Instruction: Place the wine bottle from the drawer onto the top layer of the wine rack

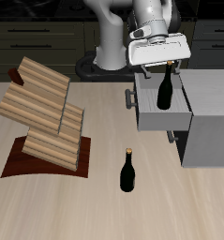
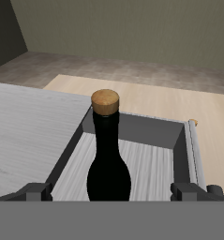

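Wrist view: fingers [image 2: 114, 192] either side of bottle [image 2: 108, 159], grip unclear; bottle upright in open drawer [image 1: 165, 112], neck up for lifting toward rack's top layer [image 1: 43, 77].

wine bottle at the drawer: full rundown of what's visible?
The wine bottle is slim, near-black, glossy like glass, with a narrow neck and a small tan-gold cap. It stands upright, its lower body within the open light grey drawer; whether its base rests on the drawer floor cannot be told. The gripper sits at its neck, a finger on either side; actual contact cannot be told. No label shows.
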